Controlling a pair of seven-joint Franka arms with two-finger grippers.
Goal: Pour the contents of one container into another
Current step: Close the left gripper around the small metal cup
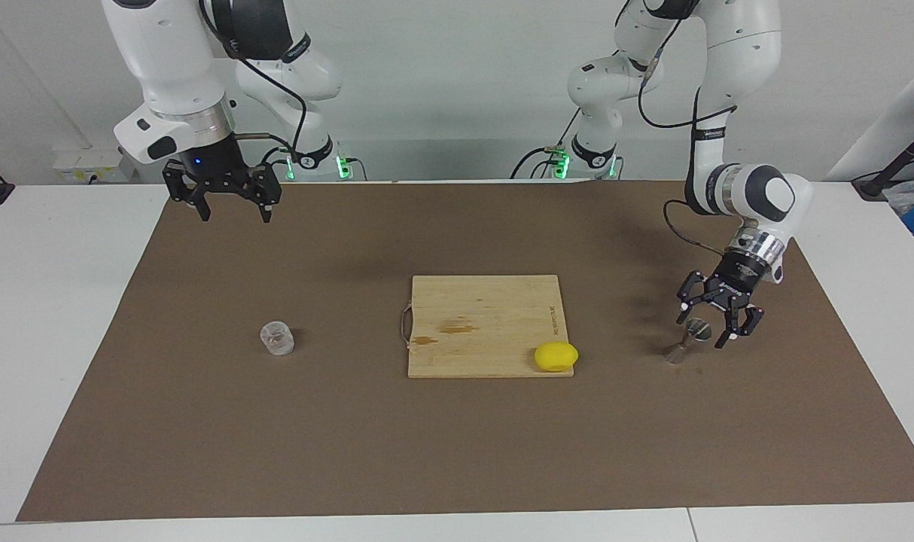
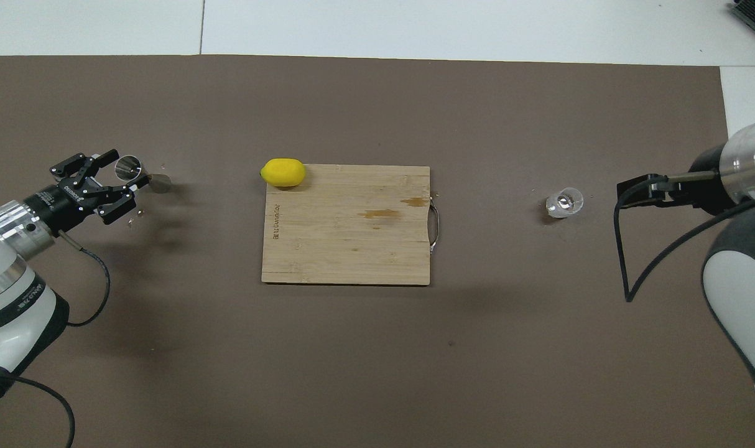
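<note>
I have the left gripper [image 1: 717, 322] low at the left arm's end of the mat, its jaws apart on either side of the steel jigger [image 1: 688, 340], which stands on the mat and which, as far as I can judge, is not yet gripped or lifted. My right gripper [image 1: 233, 214] waits in the air with jaws wide apart and empty, over the mat at the right arm's end. The glass cup [image 1: 277, 338] stands untouched toward that end, farther from the robots, so the pour and both pickups remain.
</note>
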